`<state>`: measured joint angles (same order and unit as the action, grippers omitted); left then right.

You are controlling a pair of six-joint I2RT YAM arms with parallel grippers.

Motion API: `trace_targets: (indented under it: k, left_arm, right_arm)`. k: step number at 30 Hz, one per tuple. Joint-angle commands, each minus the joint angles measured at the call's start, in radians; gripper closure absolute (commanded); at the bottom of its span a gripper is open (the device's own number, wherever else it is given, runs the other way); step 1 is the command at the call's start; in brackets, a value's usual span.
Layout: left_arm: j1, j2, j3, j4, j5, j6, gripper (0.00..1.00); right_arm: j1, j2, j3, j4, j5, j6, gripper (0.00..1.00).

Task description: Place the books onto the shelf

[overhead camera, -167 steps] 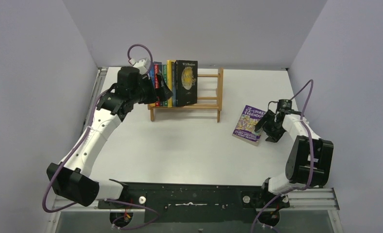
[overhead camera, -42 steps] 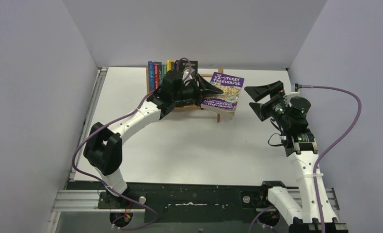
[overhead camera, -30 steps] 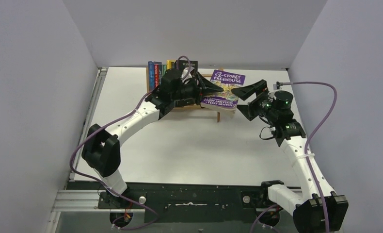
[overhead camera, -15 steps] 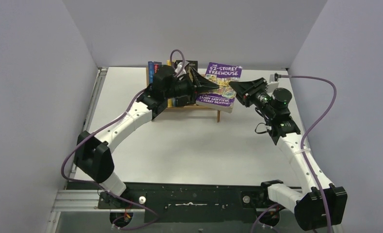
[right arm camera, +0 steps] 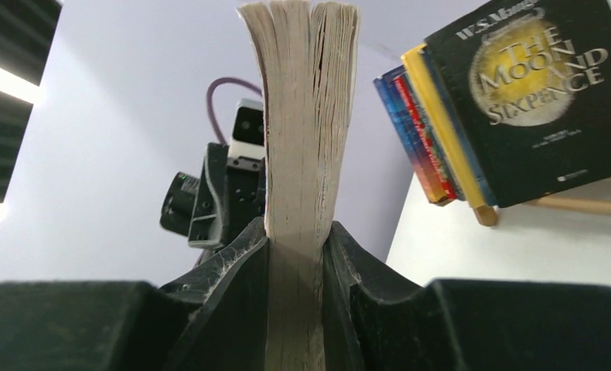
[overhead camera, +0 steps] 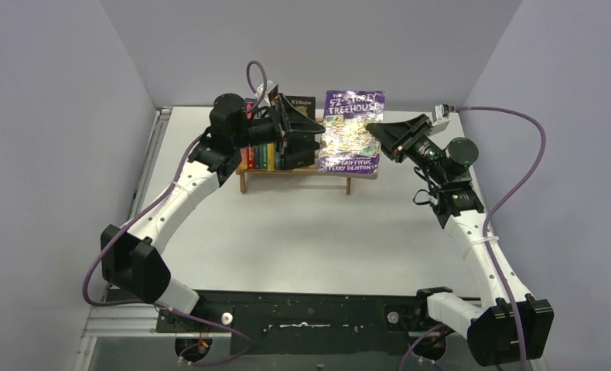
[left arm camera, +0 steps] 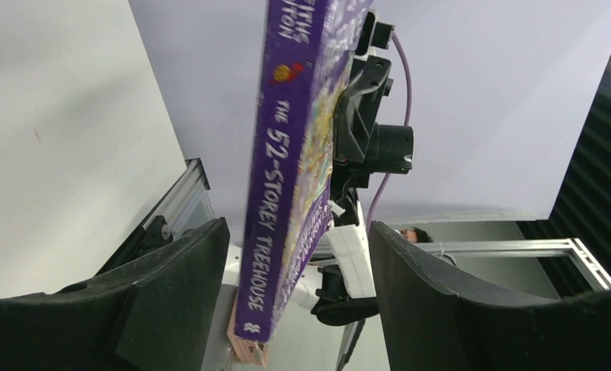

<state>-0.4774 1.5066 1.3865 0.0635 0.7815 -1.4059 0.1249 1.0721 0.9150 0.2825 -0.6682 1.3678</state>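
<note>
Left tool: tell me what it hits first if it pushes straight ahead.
The left tool would meet the purple book first: its spine stands straight ahead, gripped by the right tool. Nothing else seems between.

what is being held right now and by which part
The right gripper clamps the purple book by its page edge, opposite the spine. The left gripper stands open on either side of the spine, not gripping.

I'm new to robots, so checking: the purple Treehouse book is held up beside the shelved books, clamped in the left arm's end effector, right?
Not quite: the purple book, held up beside the shelved books, is clamped in the right end effector, as the right wrist view shows. The left end effector is open around its spine.
</note>
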Motion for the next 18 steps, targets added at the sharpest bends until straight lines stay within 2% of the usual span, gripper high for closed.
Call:
trace_targets:
  k: [1,10,15,17,18]
  left_arm:
    - [-0.006,-0.023,0.045,0.041,0.060,0.037,0.36]
    - [-0.046,0.011,0.120,0.043,0.066,0.066,0.38]
    - [-0.045,0.006,0.122,0.039,0.064,0.094,0.68]
    - [-0.029,-0.006,0.111,0.040,0.058,0.110,0.83]
    - [-0.020,-0.008,0.107,0.042,0.058,0.121,0.95]
  right_arm:
    - [0.010,0.013,0.074,0.277,-0.097,0.069,1.00]
    - [0.055,0.052,0.108,0.276,-0.136,0.049,1.00]
    - [0.061,0.071,0.138,0.232,-0.149,0.008,1.00]
    - [0.061,0.074,0.157,0.184,-0.153,-0.026,0.92]
    - [0.060,0.074,0.168,0.152,-0.157,-0.049,0.85]
